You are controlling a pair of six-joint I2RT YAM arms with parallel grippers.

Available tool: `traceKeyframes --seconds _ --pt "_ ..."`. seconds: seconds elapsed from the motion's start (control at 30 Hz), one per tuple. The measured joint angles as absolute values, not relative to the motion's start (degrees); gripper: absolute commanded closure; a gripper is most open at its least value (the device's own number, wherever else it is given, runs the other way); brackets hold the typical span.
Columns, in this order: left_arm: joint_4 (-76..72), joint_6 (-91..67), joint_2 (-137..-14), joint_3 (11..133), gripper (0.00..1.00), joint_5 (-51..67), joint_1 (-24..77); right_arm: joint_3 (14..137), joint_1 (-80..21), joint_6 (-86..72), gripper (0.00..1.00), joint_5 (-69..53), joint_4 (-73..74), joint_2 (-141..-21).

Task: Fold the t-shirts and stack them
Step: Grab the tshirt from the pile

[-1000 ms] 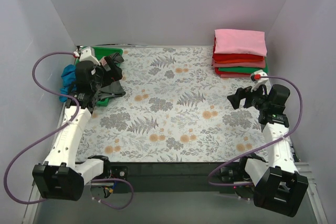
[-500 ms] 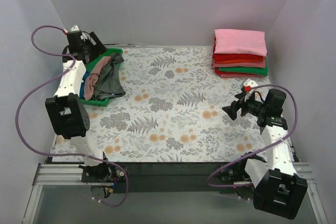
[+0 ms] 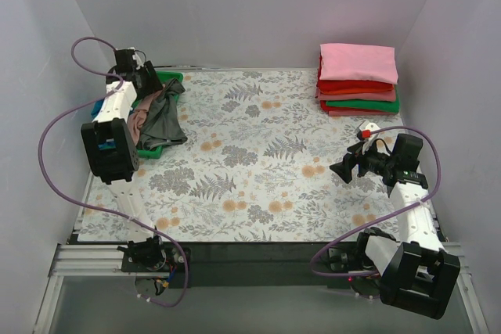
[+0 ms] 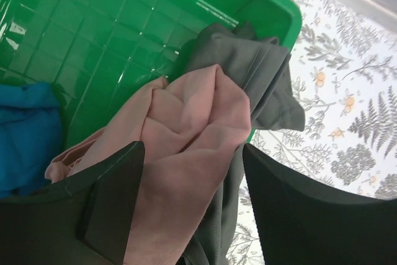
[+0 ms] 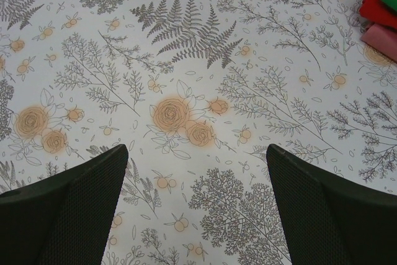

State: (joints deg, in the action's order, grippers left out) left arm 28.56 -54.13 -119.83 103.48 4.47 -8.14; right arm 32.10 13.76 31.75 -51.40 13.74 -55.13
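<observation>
Left gripper (image 4: 191, 153) is straddling the crumpled dusty-pink tee (image 4: 186, 110) in the green tray (image 4: 93, 29), grasp impossible to tell | right gripper (image 5: 197, 153) is hovering released over the floral tabletop (image 3: 258, 162) | folded tees (image 3: 358, 80) are sitting stacked at the far-right corner.

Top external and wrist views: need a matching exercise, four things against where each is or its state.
Things:
1. dusty-pink t-shirt
2. grey t-shirt
3. folded pink t-shirt
4. right gripper

Places or states:
a. open above the floral covering
b. on top of the stack, far right corner
c. bunched between the fingers of the left gripper, in the green tray
d. draped over the green tray rim onto the floral covering

Pairs: 1-c; 2-d; 3-b; 4-a
</observation>
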Motion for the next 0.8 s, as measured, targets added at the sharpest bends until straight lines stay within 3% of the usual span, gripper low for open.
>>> traceKeyframes --seconds 0.07,0.1,0.2,0.47,0.8 --pt "29.28 -53.36 -120.01 103.48 0.53 3.46 -7.75 32.1 13.76 31.77 0.02 -51.37 13.76 -55.13" --pt "29.54 -52.99 -120.01 103.48 0.74 2.76 -7.49 32.1 13.76 31.77 0.02 -51.37 13.78 -55.13" --pt "30.24 -52.47 -120.09 104.16 1.0 0.4 -6.9 32.1 13.74 31.75 0.02 -51.44 13.8 -55.13" --pt "31.77 -53.91 -120.25 115.94 1.0 -7.46 -6.31 32.1 13.76 31.75 0.02 -52.95 13.82 -55.13" --pt "26.96 -65.47 -112.75 122.04 1.0 -19.35 -6.37 32.1 13.93 31.7 0.02 -54.22 13.85 -55.35"
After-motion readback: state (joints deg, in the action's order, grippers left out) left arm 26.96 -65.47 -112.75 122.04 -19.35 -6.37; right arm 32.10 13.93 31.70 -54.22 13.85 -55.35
